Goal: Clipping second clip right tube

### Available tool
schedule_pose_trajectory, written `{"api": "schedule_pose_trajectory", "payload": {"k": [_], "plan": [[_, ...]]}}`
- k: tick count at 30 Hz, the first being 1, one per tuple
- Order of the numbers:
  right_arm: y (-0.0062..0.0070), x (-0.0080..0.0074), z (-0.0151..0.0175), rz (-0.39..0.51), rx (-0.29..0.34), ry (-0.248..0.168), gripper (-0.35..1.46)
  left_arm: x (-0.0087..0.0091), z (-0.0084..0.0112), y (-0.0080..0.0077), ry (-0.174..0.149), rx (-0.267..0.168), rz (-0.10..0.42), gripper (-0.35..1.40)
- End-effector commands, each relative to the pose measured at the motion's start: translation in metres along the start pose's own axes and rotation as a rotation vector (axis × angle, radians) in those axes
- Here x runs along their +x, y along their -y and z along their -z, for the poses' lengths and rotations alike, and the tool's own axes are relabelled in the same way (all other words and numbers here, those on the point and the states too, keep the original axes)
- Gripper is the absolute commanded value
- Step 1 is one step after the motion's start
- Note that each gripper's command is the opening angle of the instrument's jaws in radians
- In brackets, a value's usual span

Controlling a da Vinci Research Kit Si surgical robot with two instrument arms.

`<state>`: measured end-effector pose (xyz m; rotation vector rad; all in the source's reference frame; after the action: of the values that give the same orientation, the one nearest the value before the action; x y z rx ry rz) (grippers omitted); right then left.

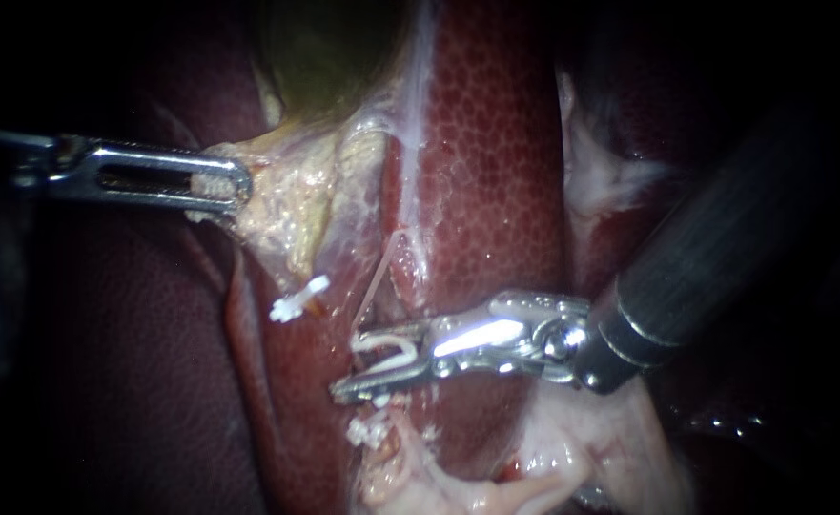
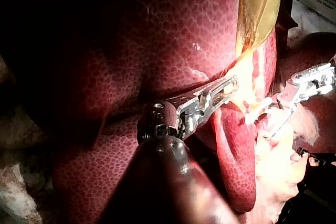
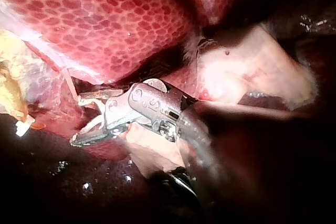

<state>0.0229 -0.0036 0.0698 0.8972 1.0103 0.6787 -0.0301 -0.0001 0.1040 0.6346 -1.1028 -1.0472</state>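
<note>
L instrument (image 1: 235, 187) comes in from the left. Its pincer is clamped on yellowish tissue (image 1: 286, 195) below the gallbladder (image 1: 334, 57) and pulls it leftward, which keeps the field spread. Risk: if that grip slips or tears the fatty tissue, tension goes, the tubes slacken and the target drifts out of the applier.

Next over is a white placed clip (image 1: 300, 298), sitting on a stub at the lower edge of the yellowish tissue, well apart from the R side work.

The right tube (image 1: 379, 277) is a thin pale strand running down along the liver (image 1: 486, 143) edge and into the R pincer. It looks very fine, so a tug or twist from the instrument could prob. snap it.

R instrument (image 1: 348, 364) enters from the right. Its pincer stands wide and carries a loaded clip (image 1: 402, 353), white and not yet closed. The strand seems to pass between the clip legs, but can't tell how deep. Risks:
- Closing w/ the tube only at the tips gives partial capture and the clip slides off.
- Catching liver surface or nearby membrane gives a poor lock.
- Whitish bits (image 1: 367, 431) lie just below the pincer, maybe another clip but unclear. Too close and the two could foul each other.
</note>
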Motion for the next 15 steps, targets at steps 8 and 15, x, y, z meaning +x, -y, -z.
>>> {"api": "schedule_pose_trajectory", "payload": {"k": [8, 15], "plan": [[0.0001, 0.0, 0.0, 0.001, 0.002, 0.001, 0.52, 0.0, 0.0, 0.0, 0.0, 0.0, 0.0, -0.35], [0.0003, 0.0, 0.0001, 0.001, 0.003, 0.001, 0.52, 0.0, 0.0, 0.0, 0.0, 0.0, 0.0, -0.35]]}}
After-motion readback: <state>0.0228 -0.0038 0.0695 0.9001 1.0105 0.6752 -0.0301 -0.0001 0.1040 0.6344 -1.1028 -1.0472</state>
